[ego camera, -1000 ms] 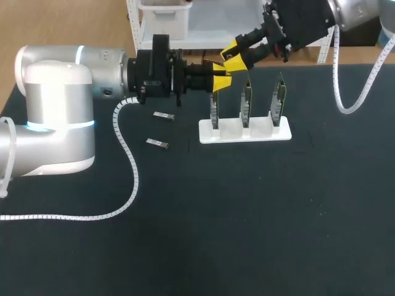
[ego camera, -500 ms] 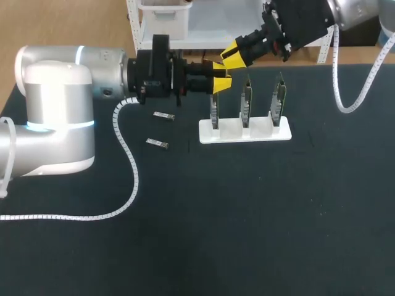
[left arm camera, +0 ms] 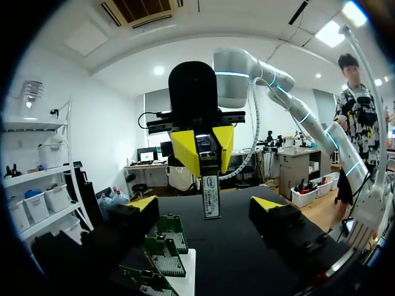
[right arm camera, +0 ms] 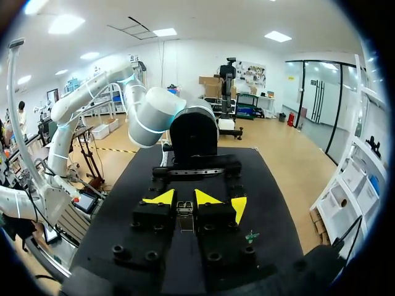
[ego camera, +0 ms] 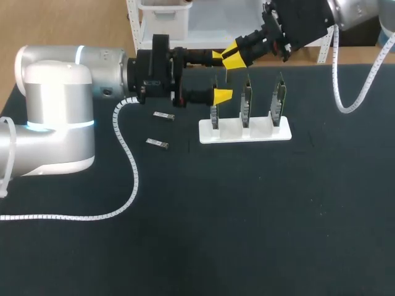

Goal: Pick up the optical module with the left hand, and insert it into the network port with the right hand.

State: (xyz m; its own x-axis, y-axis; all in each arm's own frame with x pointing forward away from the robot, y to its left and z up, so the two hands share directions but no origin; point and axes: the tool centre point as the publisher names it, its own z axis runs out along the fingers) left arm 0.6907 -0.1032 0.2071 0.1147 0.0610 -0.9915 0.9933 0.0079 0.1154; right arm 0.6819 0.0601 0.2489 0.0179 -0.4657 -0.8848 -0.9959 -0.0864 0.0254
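Note:
The optical module (left arm camera: 211, 195), a thin silver bar, hangs from my right gripper (ego camera: 229, 60), which is shut on its upper end above the table's far side. My left gripper (ego camera: 219, 75) stands open around it, its yellow fingertips (left arm camera: 266, 204) well apart on either side and not touching. In the right wrist view the module (right arm camera: 185, 217) sits between my right gripper's (right arm camera: 184, 197) tips, with the left arm's black wrist (right arm camera: 193, 132) straight ahead. The network ports are three upright green boards in a white stand (ego camera: 245, 131), just below and right of both grippers.
Two more silver modules (ego camera: 163, 115) (ego camera: 157, 143) lie on the black table left of the stand. The left arm's white cable (ego camera: 126, 160) loops over the table's left part. The green boards (left arm camera: 163, 246) show low beside my left gripper.
My left gripper has opened wide and let go of the module. My right gripper, closing at first, now holds it alone. Both arms stayed almost in place.

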